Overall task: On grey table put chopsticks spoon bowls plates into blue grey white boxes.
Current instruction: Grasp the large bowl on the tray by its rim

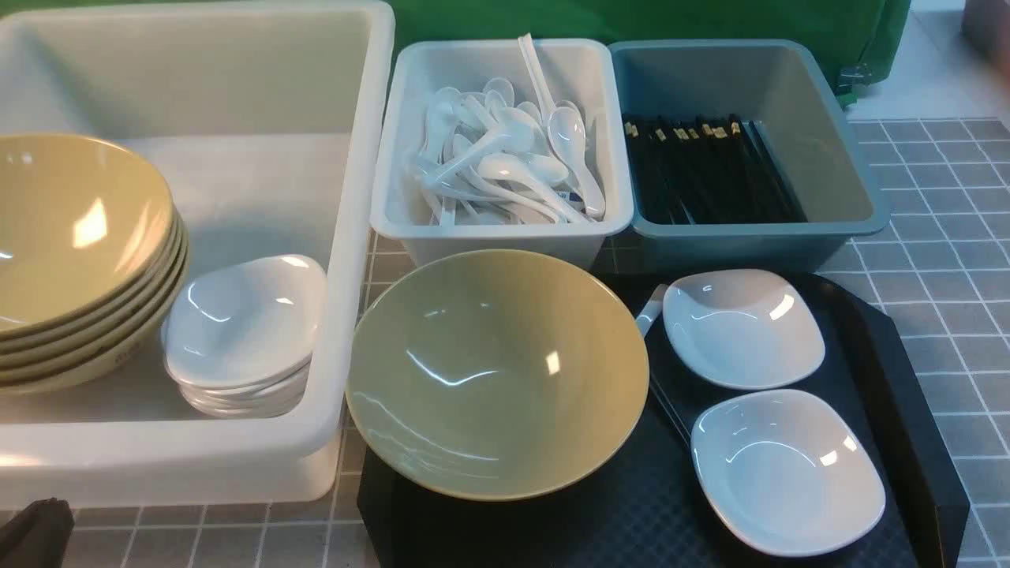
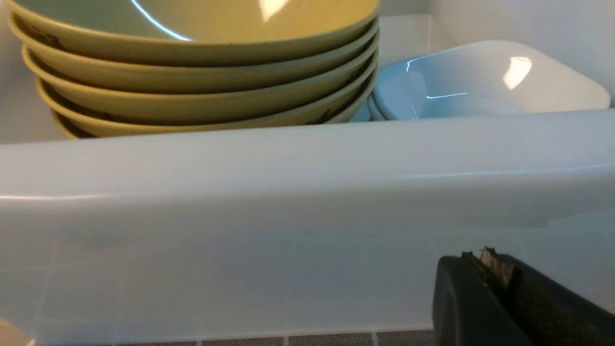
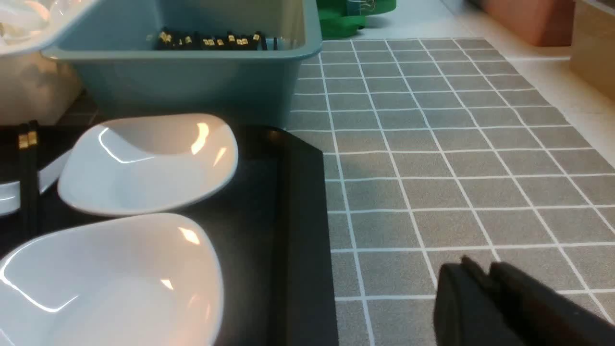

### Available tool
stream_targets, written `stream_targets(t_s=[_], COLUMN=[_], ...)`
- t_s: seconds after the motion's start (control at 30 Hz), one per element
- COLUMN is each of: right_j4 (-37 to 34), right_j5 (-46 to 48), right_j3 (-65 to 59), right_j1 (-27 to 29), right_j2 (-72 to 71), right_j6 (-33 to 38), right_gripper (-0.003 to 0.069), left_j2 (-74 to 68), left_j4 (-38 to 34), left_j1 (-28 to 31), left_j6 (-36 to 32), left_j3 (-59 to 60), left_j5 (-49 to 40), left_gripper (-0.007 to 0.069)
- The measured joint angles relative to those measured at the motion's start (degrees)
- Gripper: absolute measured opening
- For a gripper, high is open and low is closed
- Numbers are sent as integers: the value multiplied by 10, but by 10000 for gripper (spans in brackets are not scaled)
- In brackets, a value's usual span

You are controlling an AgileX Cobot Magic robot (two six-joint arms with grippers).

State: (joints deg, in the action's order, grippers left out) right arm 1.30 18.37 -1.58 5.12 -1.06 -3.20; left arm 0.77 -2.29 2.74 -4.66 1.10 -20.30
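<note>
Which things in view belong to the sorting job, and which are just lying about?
Job: loose olive bowl, far plate, near plate, spoon, chopsticks, white box, grey box, blue box, grey table, black tray.
Lying about: green backdrop.

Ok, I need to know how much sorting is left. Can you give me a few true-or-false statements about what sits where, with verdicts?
1. One bowl sits on the black tray. True.
2. The far plate rests on top of the near plate. False: they lie side by side on the tray.
3. The spoons lie in the blue-grey box. False: they lie in the pale grey box; the blue-grey box holds chopsticks.
4. The white box holds a stack of bowls and a stack of plates. True.
5. No chopsticks remain on the black tray. False: loose chopsticks lie beside the plates.
</note>
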Motion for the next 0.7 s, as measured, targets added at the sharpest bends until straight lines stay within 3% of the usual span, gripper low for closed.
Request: stream_targets(t_s=[0.7], right_j4=[0], right_j5=[0], right_j3=[0], right_j1=[0], right_j2=[0], right_j6=[0], right_gripper=[131], left_j2=[0], left_j4=[3], left_j1=[0], left_j6=[-6], left_j3=[0], left_j5=[0], left_gripper=[-11])
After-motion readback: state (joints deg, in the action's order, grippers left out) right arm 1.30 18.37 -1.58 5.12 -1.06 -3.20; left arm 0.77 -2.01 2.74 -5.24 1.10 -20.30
